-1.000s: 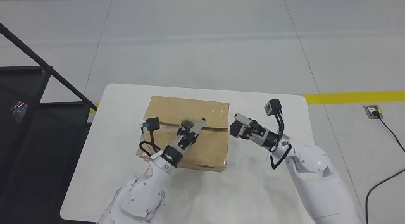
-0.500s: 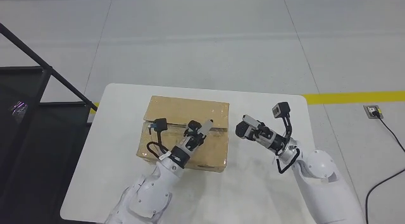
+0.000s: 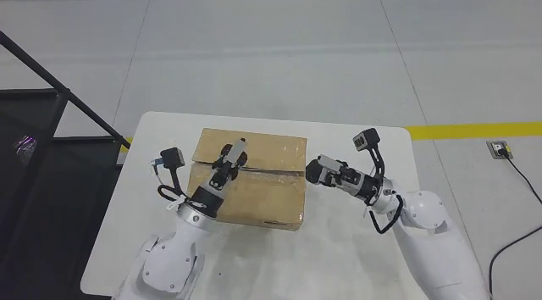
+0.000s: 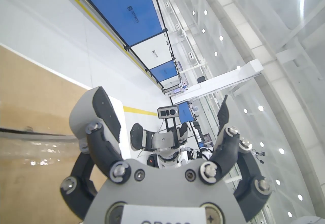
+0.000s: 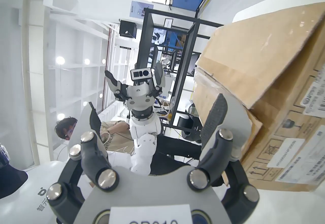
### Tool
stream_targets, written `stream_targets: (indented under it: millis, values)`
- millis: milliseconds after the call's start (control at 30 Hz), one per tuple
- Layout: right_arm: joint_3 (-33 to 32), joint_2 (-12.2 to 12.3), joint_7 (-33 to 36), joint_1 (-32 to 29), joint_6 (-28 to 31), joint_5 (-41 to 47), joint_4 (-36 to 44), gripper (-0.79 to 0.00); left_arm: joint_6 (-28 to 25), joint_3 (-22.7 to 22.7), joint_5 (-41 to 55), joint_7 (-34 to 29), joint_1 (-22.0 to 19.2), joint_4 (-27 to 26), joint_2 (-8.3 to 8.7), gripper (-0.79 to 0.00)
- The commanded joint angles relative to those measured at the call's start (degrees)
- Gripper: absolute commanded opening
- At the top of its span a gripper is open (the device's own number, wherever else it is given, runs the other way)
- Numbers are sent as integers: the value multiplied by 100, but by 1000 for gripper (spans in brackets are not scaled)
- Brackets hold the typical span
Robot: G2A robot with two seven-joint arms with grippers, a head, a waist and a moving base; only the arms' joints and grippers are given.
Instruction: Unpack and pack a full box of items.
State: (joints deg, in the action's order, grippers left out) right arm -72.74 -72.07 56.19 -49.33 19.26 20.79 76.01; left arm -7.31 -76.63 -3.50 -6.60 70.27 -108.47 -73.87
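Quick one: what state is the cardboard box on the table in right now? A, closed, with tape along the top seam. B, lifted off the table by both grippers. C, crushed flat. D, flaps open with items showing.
A: the cardboard box rests on the table with its flaps shut and clear tape along the seam; the left gripper is open over its top.

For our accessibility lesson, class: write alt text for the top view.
A closed, taped cardboard box sits on a white table. The left gripper hovers over its top, fingers open; the right gripper is beside the box, fingers also open.
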Motion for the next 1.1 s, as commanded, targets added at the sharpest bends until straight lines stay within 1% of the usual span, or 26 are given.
stream_targets:
  millis: [0,33,133,233,300,433,567,667,733,1067]
  values:
    - [240,-34,63,221,14,-180,-50,0,74,-447,309,-67,57,-66,30,0]
    - [409,-59,92,375,60,-355,-122,0,101,-736,452,-82,93,-65,52,0]
    - [774,-129,-160,689,3,-830,-329,0,132,-1216,666,-186,191,39,93,0]
    - [1095,-215,-361,909,-65,-967,-517,0,179,-1528,920,-362,263,141,121,0]
    - [1245,-264,-358,1050,-96,-909,-686,0,152,-1616,894,-441,318,215,136,0]
    - [1480,-345,-273,1321,-314,-827,-1030,0,96,-1645,781,-534,371,420,150,0]
    - [1545,-386,-429,1403,-398,-785,-1223,0,126,-1656,805,-613,359,547,158,0]
    - [1586,-401,-302,1449,-693,-692,-1302,0,156,-1650,765,-670,327,663,166,0]
    - [1622,-416,-242,1489,-785,-651,-1323,0,176,-1639,729,-704,289,762,171,0]
    - [1764,-482,-297,1565,-764,-654,-1366,0,311,-1583,407,-534,125,1299,183,0]
